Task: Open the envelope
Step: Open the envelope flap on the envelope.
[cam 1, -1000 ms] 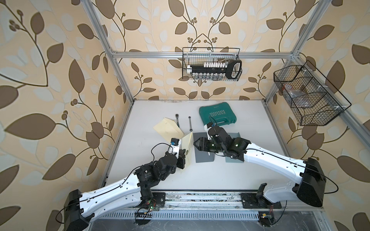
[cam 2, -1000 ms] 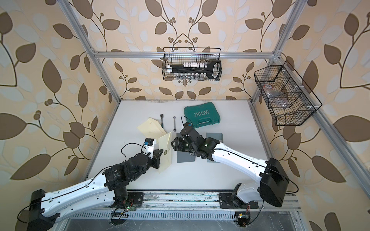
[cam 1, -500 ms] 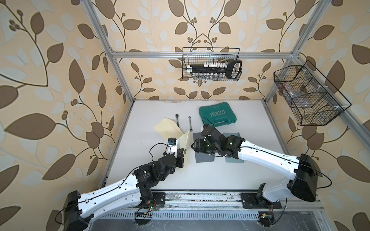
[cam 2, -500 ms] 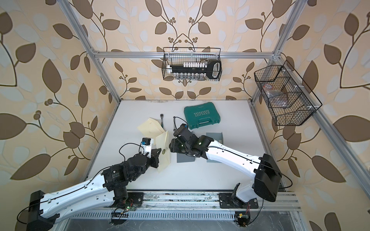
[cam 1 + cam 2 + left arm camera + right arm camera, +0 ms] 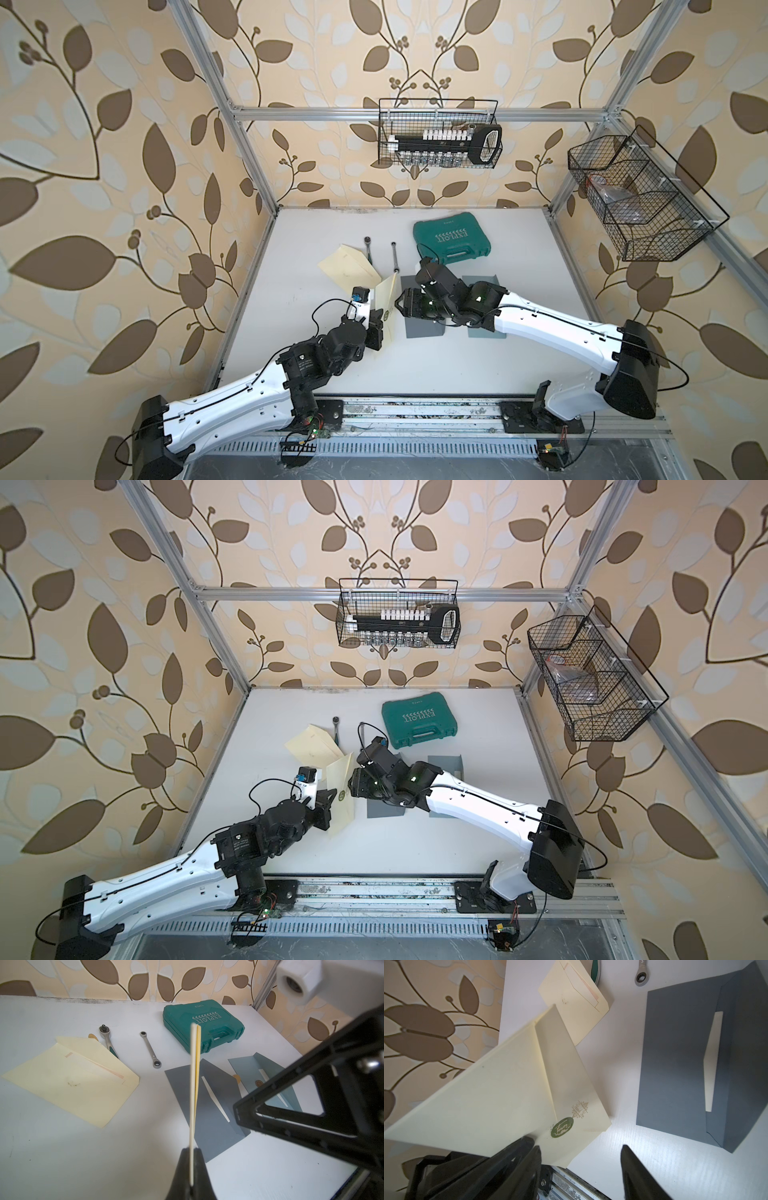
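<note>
The cream paper envelope (image 5: pixel 386 291), closed by a round green seal sticker (image 5: pixel 562 1130), is held on edge above the middle of the white table (image 5: pixel 436 370), its lower edge clenched in the left gripper (image 5: pixel 192 1157). At three o'clock of it in a top view, the right gripper (image 5: pixel 401 305) is poised with jaws parted and nothing grasped; whether a fingertip touches the paper beside the seal cannot be told. The flap-lifting step is judged to be in hand, not yet done. Next, the flap's tip would need to be pinched near the seal and peeled away while the envelope is held firm. An opened cream envelope (image 5: pixel 347 266) lies at eleven o'clock, a flat grey envelope (image 5: pixel 424 330) at four o'clock.
</note>
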`<state>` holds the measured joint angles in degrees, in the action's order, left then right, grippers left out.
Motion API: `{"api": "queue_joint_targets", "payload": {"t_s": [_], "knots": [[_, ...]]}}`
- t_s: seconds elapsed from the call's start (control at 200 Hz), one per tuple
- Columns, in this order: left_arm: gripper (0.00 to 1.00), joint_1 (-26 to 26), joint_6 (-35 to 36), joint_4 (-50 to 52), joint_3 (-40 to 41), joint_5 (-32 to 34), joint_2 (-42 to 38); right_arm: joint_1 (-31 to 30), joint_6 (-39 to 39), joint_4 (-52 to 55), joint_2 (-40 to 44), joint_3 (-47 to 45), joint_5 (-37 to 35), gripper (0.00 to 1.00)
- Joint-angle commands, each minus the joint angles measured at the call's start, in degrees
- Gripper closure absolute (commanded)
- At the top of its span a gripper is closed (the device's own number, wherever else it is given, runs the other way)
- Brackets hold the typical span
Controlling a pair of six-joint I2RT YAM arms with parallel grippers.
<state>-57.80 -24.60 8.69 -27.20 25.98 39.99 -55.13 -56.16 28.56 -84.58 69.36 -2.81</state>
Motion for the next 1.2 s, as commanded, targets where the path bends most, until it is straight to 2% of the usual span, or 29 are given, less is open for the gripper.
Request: {"api": "queue_joint_targets", "payload": {"t_s": [0.0,0.55,0.845,1.195], "knots": [[1.0,-0.2,0.5,-2.3,0.1,0.0,-0.1,-0.6,-0.9,1.6,-1.3,2.2,-1.4,0.39],[1.0,-0.2,1.1,-1.5,-0.1,-0.6,0.7,-2.7,-3.8,7.5,-7.8,9.7,-6.7,0.39],[1.0,-0.2,1.1,-0.3,-0.8,-1.0,1.7,-2.7,-5.0,17.5,-13.4,17.1,-15.2,0.39],[1.0,-0.2,2.0,0.1,-1.3,-2.6,3.8,-2.6,-5.3,16.5,-15.6,18.4,-11.7,0.39]]}}
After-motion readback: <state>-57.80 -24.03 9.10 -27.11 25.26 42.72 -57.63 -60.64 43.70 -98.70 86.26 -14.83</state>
